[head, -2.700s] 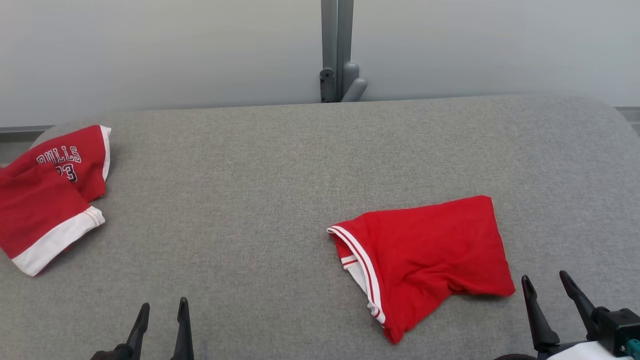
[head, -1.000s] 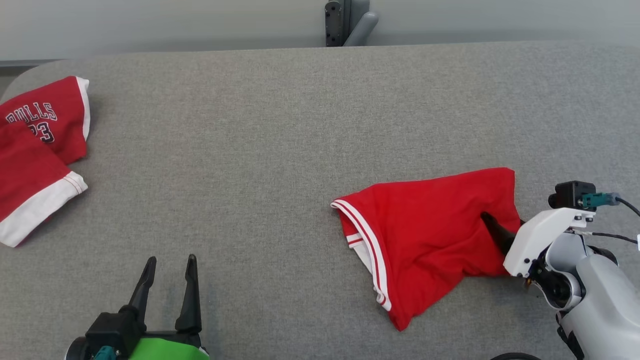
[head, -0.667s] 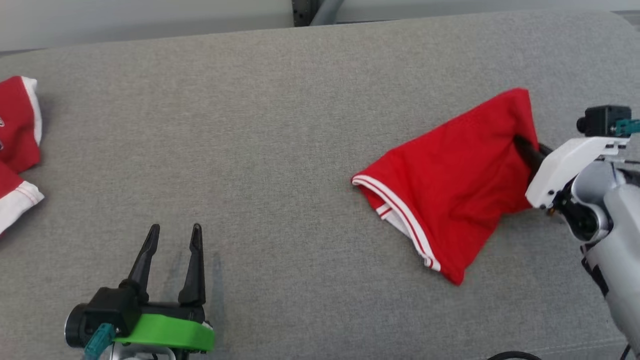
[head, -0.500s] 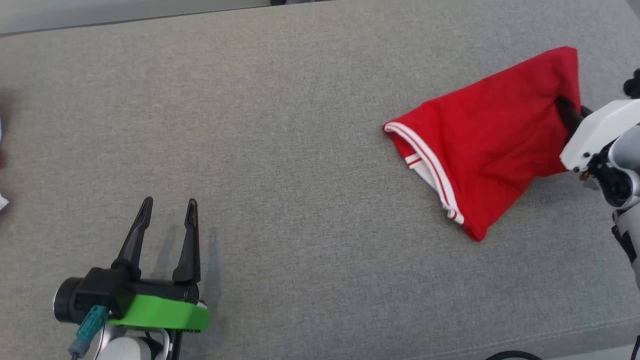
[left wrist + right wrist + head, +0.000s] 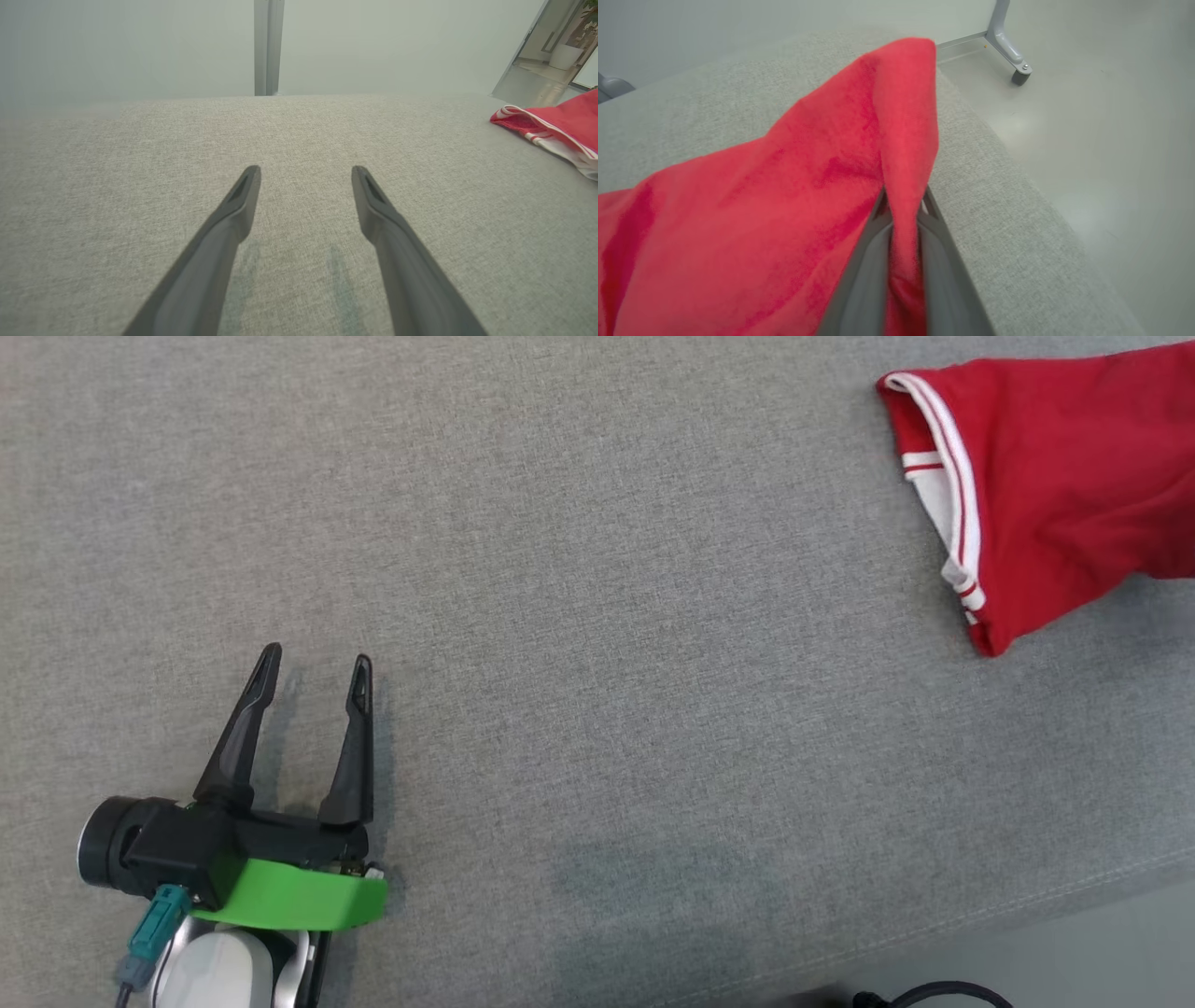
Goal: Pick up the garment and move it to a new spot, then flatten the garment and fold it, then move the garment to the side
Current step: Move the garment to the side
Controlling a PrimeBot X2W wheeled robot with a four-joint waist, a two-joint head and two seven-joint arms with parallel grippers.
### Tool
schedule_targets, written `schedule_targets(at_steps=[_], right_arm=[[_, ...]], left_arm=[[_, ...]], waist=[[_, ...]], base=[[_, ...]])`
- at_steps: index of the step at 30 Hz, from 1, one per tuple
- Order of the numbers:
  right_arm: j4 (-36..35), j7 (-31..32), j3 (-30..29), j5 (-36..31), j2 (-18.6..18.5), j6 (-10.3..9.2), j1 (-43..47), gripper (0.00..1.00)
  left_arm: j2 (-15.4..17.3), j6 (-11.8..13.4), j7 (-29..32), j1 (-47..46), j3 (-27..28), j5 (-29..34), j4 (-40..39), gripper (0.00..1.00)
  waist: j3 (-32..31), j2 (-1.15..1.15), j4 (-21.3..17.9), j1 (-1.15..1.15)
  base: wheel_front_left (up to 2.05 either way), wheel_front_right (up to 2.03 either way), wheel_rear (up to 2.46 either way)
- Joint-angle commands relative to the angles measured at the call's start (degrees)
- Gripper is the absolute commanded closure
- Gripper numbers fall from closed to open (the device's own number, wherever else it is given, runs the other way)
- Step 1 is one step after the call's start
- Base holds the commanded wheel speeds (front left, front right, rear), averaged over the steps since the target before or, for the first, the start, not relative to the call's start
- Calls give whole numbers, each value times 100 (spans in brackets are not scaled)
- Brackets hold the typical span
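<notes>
It is the moving step: the right gripper (image 5: pixel 903 205) has its fingers clamped on the garment (image 5: pixel 1055 476), and the left gripper (image 5: pixel 313 672) has them apart. Next, lay it on the worktop (image 5: pixel 597 616).

A table topped with grey woven fabric (image 5: pixel 560 523) carries a red garment (image 5: pixel 1055 476). The garment's hem end, trimmed in white with thin red stripes, rests on the fabric with its opening turned toward the wide grey stretch. The end away from the hem rises off the surface in a peaked fold. Just beside that raised end runs the table's edge. Nearer than the garment in the head view, a stitched seam follows the edge, with pale floor (image 5: pixel 1074 943) past it.
</notes>
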Motion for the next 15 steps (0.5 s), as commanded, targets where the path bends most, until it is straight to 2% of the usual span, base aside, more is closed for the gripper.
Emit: schedule_targets(at_steps=[1,12,13,14,15], right_arm=[[60,-67,-37,-63,-40,-9,-112,100],[875,-815,-358,-840,-200,-9,-613,100],[944,-880,-376,-928,-218,-9,-653,71],[1000,-936,-368,-1004,-206,-9,-690,5],[1056,-1015,-355,-1095,-214,-9,-713,0]], left_arm=[[33,-14,0,-104,8,34,-14,0],[-31,-14,0,152,111,10,25,0],[-42,-14,0,158,117,12,26,0],[-59,-14,0,154,123,14,26,0],[-68,-14,0,154,125,14,32,0]], waist=[[194,0,-62,0],[84,0,257,0],[73,0,274,0],[63,0,291,0],[46,0,304,0]], base=[[0,0,0],[0,0,0],[0,0,0],[0,0,0],[0,0,0]])
